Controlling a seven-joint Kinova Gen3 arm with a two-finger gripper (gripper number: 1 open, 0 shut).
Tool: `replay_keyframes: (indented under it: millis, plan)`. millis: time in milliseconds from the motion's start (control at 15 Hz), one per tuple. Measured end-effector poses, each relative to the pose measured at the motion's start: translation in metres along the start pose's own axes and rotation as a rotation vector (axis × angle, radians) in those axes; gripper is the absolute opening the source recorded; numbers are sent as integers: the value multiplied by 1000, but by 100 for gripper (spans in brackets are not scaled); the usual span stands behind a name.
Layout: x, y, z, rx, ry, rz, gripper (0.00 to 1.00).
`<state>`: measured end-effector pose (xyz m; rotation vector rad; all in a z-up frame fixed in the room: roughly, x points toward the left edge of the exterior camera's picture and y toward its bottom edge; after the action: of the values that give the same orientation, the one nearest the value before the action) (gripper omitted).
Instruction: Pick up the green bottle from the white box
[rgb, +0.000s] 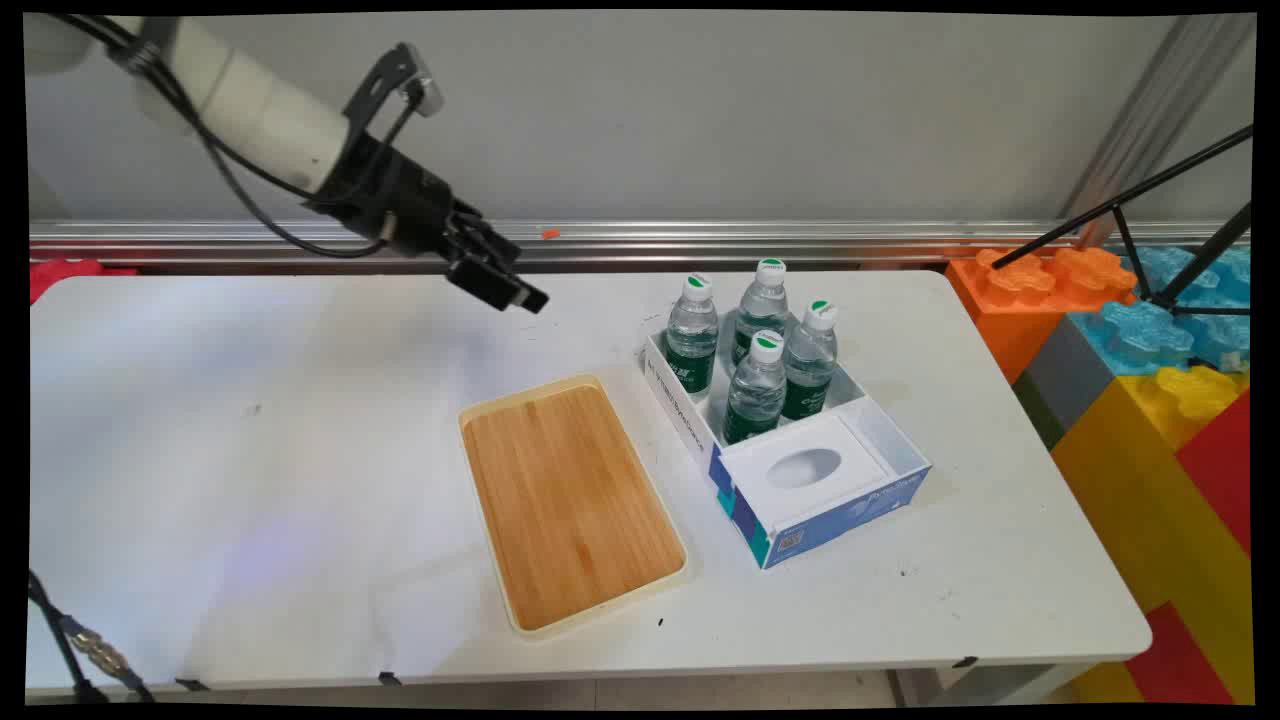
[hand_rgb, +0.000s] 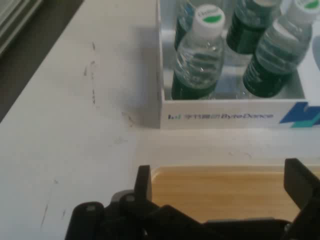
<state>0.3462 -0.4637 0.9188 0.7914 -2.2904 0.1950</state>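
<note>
We see the black two-finger gripper (rgb: 500, 285) hanging in the air above the far middle of the white table (rgb: 250, 450), its fingers (hand_rgb: 144, 181) spread apart and holding nothing. Nearest to it, below and toward the near side, lies a rectangular wooden tray with a pale cream rim (rgb: 570, 503), flat on the table. Just right of the tray sits a white and blue cardboard box (rgb: 790, 440). Its far compartment holds four clear plastic water bottles with green labels and white caps (rgb: 760, 355), all upright. Its near part has a white top with an oval opening (rgb: 803, 468). Beyond the table's right end we see large orange, blue and yellow toy blocks (rgb: 1130, 330).
</note>
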Motion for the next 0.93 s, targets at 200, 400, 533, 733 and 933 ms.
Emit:
replay_keyframes:
  millis: [200,400,533,733,933]
  plan:
    - [1,-9,22,-11,38,-10,100]
    - [1,-16,47,-46,69,-17,100]
    - [3,-20,64,-66,88,-9,100]
    - [7,-28,89,-76,106,25,100]
    - [11,-33,106,-83,115,54,100]
